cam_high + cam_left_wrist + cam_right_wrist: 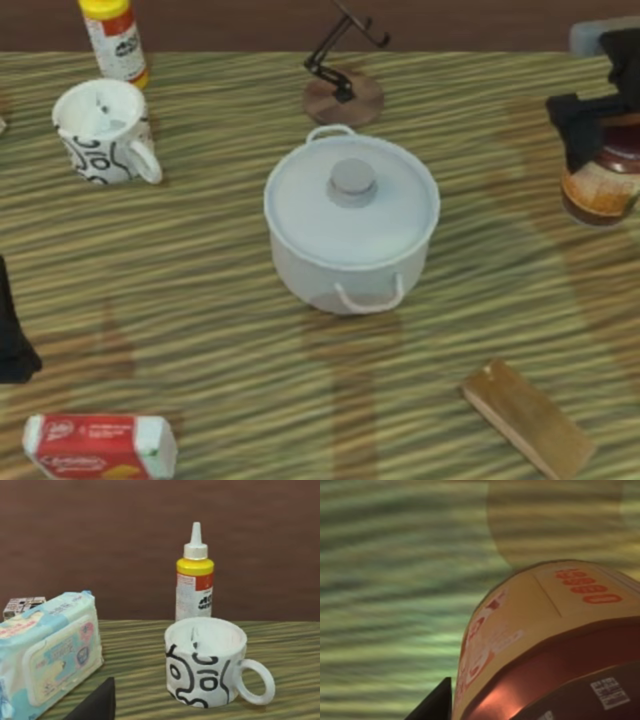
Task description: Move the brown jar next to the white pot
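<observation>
Right gripper [592, 128] sits on top of the brown jar [600, 185] at the table's right edge, apparently clamped on its lid; the right wrist view shows the jar tilted at the lower right, seemingly lifted. White pot [351, 222] lies well to the gripper's left, mid-table. Left gripper [12, 330] parked at the left edge, farther off; finger state not visible.

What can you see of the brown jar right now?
The small round brown jar with a dark maroon lid sits at the top view's right edge, well to the right of the large white lidded pot and apart from it. A tan-orange label with red print wraps its glossy brown body. The right gripper is on top of it, its dark jaws down over the lid, hiding most of it. In the right wrist view the jar fills the lower right of the frame close up. Whether it rests on the striped table or is lifted, I cannot tell.
</observation>
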